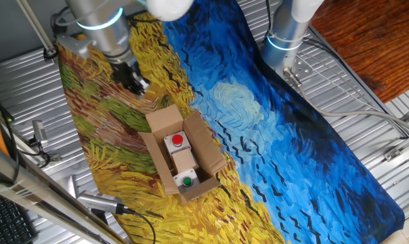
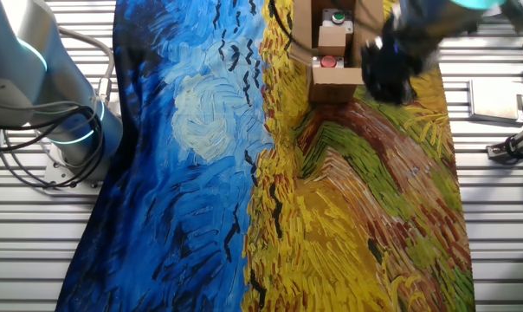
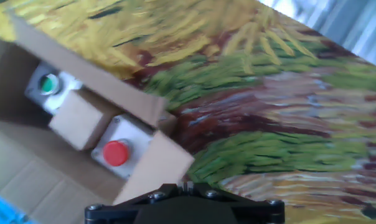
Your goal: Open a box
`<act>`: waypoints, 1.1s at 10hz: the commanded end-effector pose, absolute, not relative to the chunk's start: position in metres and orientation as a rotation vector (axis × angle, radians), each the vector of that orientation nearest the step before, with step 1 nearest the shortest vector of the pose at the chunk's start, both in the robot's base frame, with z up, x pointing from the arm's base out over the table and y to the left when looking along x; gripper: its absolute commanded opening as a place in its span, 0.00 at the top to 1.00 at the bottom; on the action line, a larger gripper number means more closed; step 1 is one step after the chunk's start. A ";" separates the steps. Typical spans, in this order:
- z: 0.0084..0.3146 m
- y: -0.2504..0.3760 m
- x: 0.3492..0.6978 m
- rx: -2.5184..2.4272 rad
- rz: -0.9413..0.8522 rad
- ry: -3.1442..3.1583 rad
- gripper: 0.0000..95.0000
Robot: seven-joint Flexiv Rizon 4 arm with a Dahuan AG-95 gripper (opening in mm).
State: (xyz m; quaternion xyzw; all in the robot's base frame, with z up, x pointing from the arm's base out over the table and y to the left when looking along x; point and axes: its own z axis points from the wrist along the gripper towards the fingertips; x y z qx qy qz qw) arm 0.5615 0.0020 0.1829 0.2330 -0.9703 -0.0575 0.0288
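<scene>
The brown cardboard box (image 1: 206, 146) lies on the painted cloth with its flaps spread open. Inside sits a tan insert with a red button (image 1: 177, 141) and a green button (image 1: 187, 181). My gripper (image 1: 135, 80) hovers over the cloth just beyond the box's end flap (image 1: 165, 120), apart from it. Its fingers look shut with nothing between them. The other fixed view shows the box (image 2: 332, 80) at the top edge, with the blurred gripper (image 2: 387, 71) beside its near end. The hand view shows the open box (image 3: 88, 70), the red button (image 3: 116, 153) and the gripper (image 3: 187, 185) at the bottom edge.
The starry-night cloth (image 1: 272, 129) covers the ribbed metal table (image 1: 367, 115). A second arm's base (image 1: 289, 27) stands at the cloth's far side. Metal tools (image 1: 99, 202) lie by the near left edge. More hardware (image 2: 514, 143) sits off the cloth's side.
</scene>
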 end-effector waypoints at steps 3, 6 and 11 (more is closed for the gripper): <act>0.157 -0.023 0.564 0.956 -0.223 -2.941 1.00; 0.157 -0.022 0.563 0.849 -0.195 -2.972 1.00; 0.153 -0.028 0.565 0.782 -0.203 -2.979 1.00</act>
